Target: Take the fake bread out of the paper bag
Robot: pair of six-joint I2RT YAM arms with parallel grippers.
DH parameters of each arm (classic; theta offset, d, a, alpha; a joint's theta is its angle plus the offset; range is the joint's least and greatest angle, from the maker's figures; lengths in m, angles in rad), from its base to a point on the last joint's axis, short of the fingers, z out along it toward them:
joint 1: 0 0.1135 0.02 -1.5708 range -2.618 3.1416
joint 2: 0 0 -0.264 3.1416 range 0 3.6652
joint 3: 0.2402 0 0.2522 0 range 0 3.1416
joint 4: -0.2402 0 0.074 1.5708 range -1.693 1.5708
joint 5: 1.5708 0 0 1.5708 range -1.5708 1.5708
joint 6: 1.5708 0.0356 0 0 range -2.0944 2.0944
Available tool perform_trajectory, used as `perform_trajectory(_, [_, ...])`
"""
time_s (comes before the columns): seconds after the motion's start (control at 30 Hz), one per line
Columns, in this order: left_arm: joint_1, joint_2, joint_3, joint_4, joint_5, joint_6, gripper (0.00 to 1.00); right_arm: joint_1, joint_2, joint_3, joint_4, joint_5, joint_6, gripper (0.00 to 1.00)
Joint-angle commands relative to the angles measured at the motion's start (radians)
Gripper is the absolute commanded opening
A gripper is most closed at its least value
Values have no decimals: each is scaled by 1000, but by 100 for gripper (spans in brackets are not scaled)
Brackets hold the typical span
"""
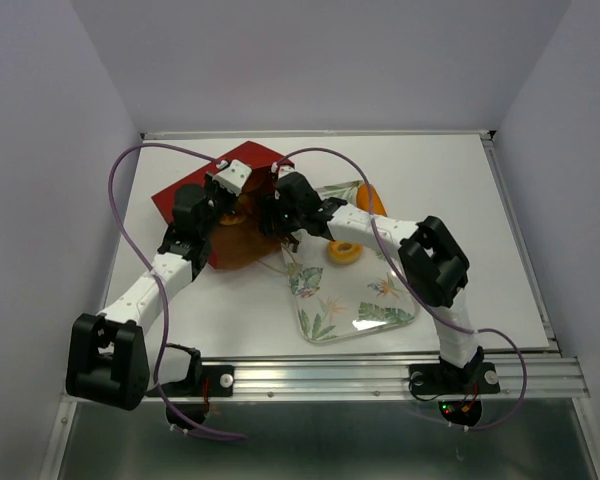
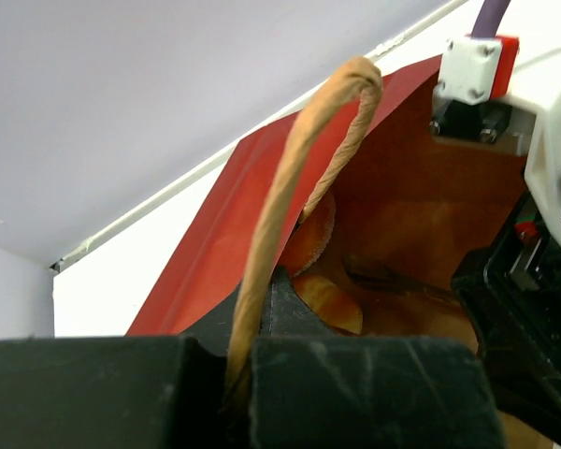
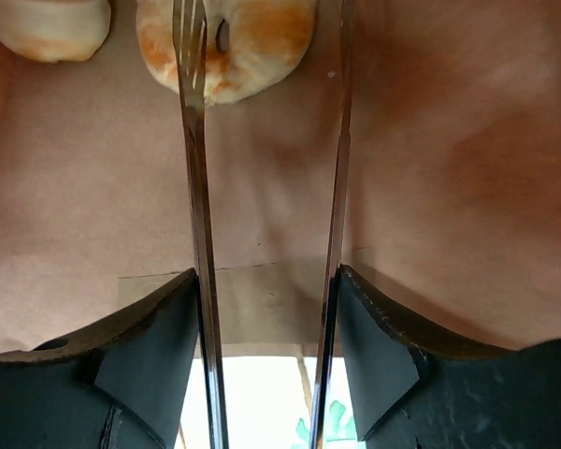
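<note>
The dark red paper bag lies on its side at the back left, its brown mouth facing the tray. My left gripper is shut on its twine handle and holds the mouth up; in the left wrist view the handle runs down between my left gripper's jaws, and a glossy bun shows inside the bag. My right gripper reaches into the bag. Its view shows my right gripper holding metal tongs open over brown paper, their left tip over a ring-shaped bun. Another bun lies further left.
The leaf-patterned tray sits right of the bag, with a ring-shaped bun and a long loaf on it. Both arms crowd together at the bag's mouth. White walls close in the table.
</note>
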Motion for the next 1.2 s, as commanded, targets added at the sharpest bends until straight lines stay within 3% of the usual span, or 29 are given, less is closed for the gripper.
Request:
perform_trajectory(0.0, [-10, 9, 55, 74, -14, -35, 0, 13, 18, 70, 36, -56, 0, 63])
perform_trajectory(0.27, [-16, 23, 60, 75, -14, -35, 0, 13, 47, 87, 35, -38, 5, 61])
perform_trajectory(0.6, [-26, 23, 65, 84, -7, -56, 0, 13, 76, 105, 23, 47, 20, 47])
perform_trajectory(0.8, [-29, 23, 66, 89, -20, -55, 0, 13, 55, 99, 20, 51, 9, 23])
perform_trajectory(0.83, [-29, 25, 66, 89, -23, -55, 0, 13, 46, 94, 21, 54, 8, 13])
perform_trajectory(0.93, [-30, 35, 71, 89, -43, -61, 0, 13, -6, 64, 23, 63, -3, 1])
perform_trajectory(1.17, [-30, 45, 72, 90, -89, -67, 0, 13, -172, -42, 47, 38, -7, 1])
